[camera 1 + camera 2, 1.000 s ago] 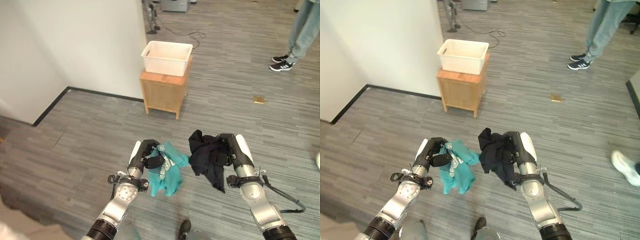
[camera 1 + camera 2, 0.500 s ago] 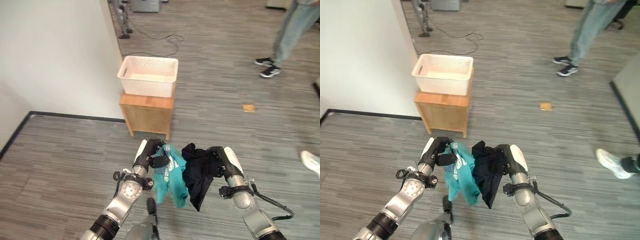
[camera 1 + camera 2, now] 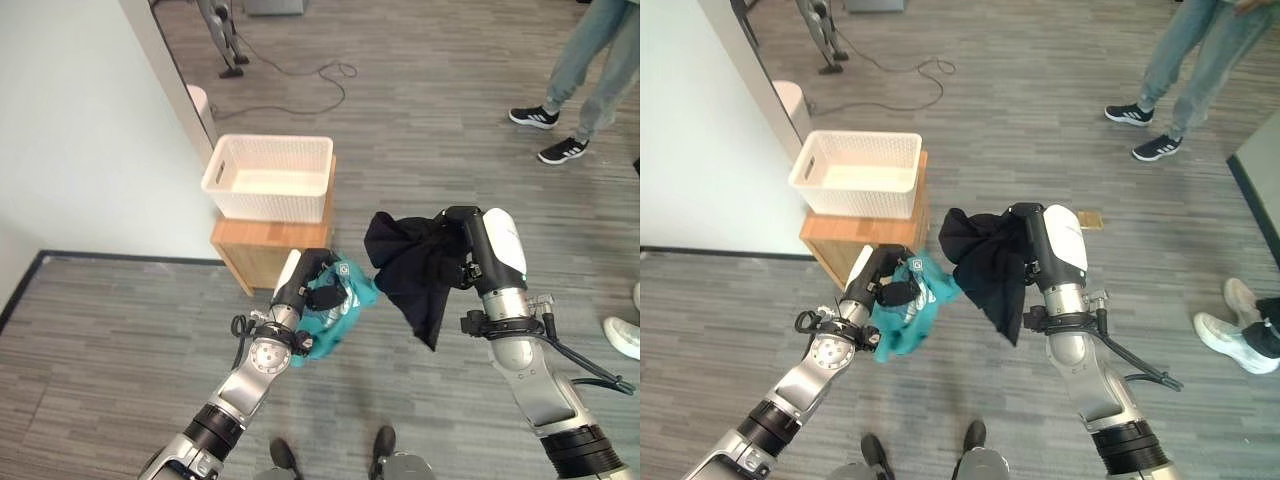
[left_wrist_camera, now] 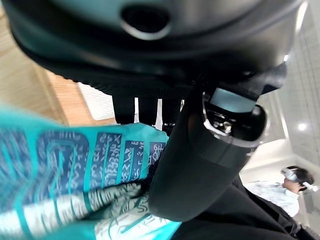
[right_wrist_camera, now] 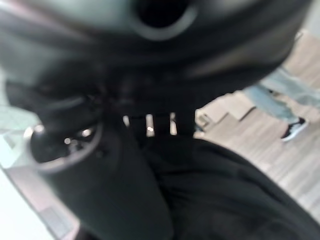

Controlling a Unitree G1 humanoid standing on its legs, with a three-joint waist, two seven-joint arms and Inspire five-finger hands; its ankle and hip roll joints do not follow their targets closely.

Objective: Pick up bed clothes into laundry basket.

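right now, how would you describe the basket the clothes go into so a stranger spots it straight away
Find the white wall on the robot's left; against its corner stands a small wooden cabinet. The laundry basket sits on top of it: white, rectangular, with woven-look sides and handle slots, the one raised container, just beyond the teal garment and black garment in the robot's hands.

Left arm reaching up from 7 o'clock, left hand [image 3: 312, 292] with fingers curled round teal cloth [image 3: 335, 318], right arm from 5 o'clock, raised right hand [image 3: 468, 245] clutching black garment [image 3: 412, 270]
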